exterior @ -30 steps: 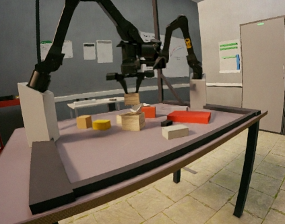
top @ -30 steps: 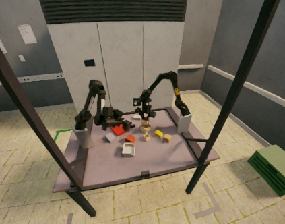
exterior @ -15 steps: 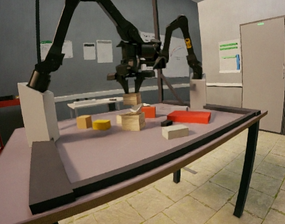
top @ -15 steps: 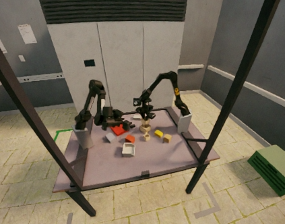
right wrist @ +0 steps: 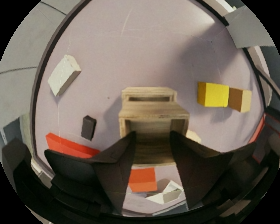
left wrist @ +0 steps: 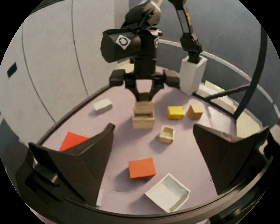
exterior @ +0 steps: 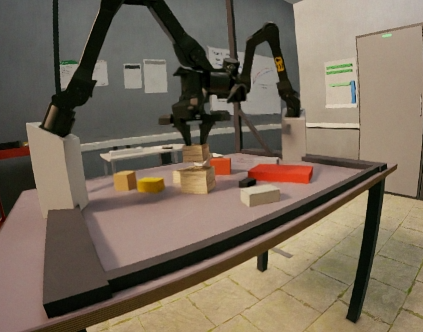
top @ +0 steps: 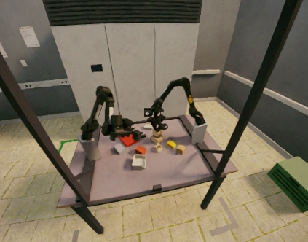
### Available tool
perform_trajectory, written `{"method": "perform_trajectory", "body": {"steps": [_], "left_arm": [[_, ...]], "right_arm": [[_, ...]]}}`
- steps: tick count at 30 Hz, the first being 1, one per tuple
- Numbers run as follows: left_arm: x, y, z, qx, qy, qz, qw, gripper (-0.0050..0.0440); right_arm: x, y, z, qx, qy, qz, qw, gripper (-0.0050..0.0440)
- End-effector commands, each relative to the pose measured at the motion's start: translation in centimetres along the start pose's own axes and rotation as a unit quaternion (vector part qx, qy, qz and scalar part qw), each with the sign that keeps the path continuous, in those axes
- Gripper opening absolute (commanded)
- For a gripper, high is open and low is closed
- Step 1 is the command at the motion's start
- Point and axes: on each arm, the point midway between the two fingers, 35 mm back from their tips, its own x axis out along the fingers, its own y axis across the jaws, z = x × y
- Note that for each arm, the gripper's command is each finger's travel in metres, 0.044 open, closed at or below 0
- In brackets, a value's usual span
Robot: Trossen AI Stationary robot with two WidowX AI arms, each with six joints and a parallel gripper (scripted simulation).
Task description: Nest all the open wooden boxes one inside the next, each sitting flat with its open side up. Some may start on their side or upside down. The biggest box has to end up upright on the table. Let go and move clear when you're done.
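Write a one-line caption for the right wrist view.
The right gripper holds an open wooden box above a larger one.

Three open boxes here, all light wood with visible grain. The biggest (top: 157, 139) (exterior: 198, 180) (left wrist: 143, 122) (right wrist: 150, 91) sits flat on the desk, open side up. The middle one (top: 157, 133) (exterior: 195, 153) (left wrist: 143, 106) (right wrist: 154, 111) is up over it — open side up too, with the right claw (top: 158, 127) (exterior: 195, 143) (left wrist: 143, 100) (right wrist: 153, 135) gripping it from inside the opening. Can't tell if those two touch. The smallest (top: 159, 148) (exterior: 177, 176) (left wrist: 166, 134) (right wrist: 193, 136) is a paler little thing — upright on the desk near the biggest, open side up, not nested in anything.
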Motion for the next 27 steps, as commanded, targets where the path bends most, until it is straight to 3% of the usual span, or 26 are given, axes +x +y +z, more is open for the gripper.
{"method": "perform_trajectory", "body": {"steps": [1,27], "left_arm": [[-0.1,-0.1,0.0,0.000,0.000,0.000,1.000,0.0400],[-0.1,-0.1,0.0,0.000,0.000,0.000,1.000,0.0400]], "right_arm": [[0.6,0.1,0.0,0.000,0.002,0.001,1.000,0.0236],[2.0,0.1,0.1,0.000,0.002,0.002,1.000,0.0236]]}}
